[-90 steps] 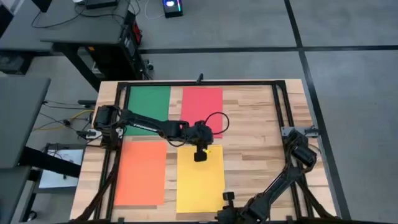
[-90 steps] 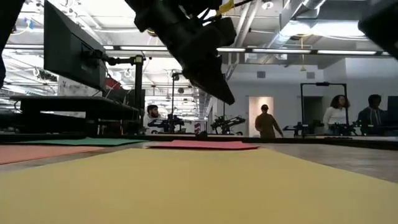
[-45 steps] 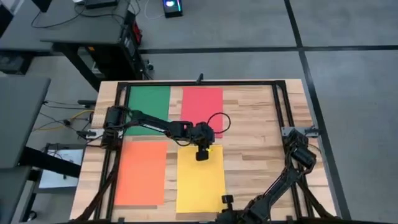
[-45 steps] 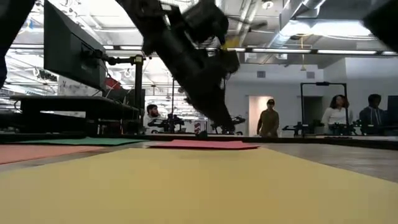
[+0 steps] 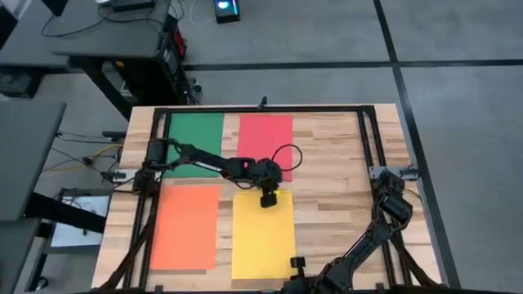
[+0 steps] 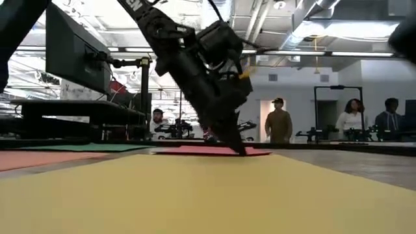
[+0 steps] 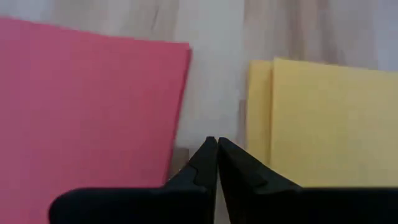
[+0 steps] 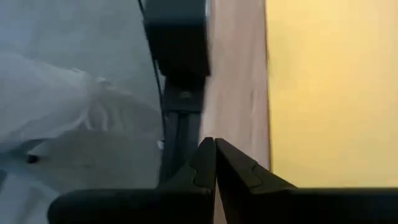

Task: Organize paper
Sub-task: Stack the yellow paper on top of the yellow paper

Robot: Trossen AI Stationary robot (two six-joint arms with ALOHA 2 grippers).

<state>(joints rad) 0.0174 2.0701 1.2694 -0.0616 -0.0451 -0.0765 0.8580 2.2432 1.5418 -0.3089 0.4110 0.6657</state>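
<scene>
Four sheets of paper lie flat on the wooden table [image 5: 335, 163], two rows of two. Far row: green sheet [image 5: 196, 132] on the left, pink-red sheet [image 5: 265, 139] beside it, a strip of bare wood between them. Near row: orange sheet [image 5: 185, 226] under the green one, yellow sheet [image 5: 263, 235] under the pink-red one. None overlap in the high view (the left wrist view shows a second yellow edge along one side of the yellow sheet, so there may be two stacked; cannot tell).

Left gripper [image 5: 268, 198] reaches in from the left side across the table, tip down at the far edge of the yellow sheet, close to the gap between it and the pink-red sheet. In the low view the gripper's tip [image 6: 237, 148] meets the surface. Its fingers [image 7: 205, 163] are pressed together, nothing between them.

Right gripper [image 8: 215, 149] sits at the table's near edge by the yellow sheet's near end, arm folded back, fingers closed together and empty.

People stand in the room beyond the table.
</scene>
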